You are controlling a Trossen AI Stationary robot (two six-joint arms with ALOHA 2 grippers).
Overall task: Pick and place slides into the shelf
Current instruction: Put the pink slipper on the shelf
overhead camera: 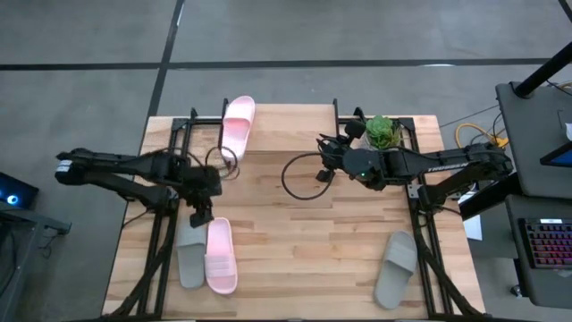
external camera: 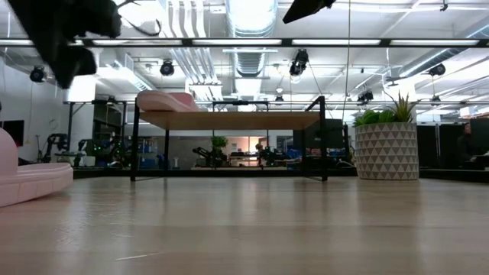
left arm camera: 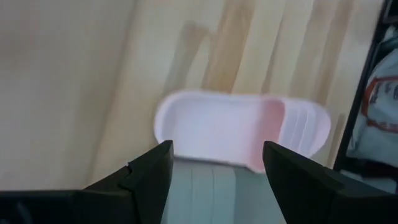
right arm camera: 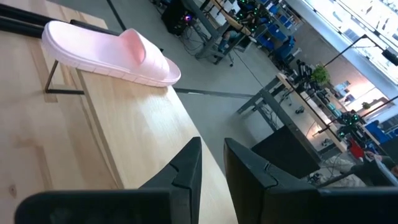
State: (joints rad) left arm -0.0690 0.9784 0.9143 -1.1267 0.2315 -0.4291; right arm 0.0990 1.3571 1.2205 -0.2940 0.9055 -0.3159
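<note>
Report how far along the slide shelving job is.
Done: one pink slide lies on the shelf. In hand: nothing gripped; the open left hand hovers over the grey slide and pink slide at the table's near left. The right hand waits over the shelf. Left: those two and the grey slide near right.

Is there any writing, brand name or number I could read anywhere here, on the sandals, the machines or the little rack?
None can be read for certain.
Right arm: pale lettering along it, too small to make out.
Pink slide on the shelf: no mark visible.
Pink slide on the table, beyond the left pincer: plain, no label.
Planter: a triangle pattern only, no words.
</note>
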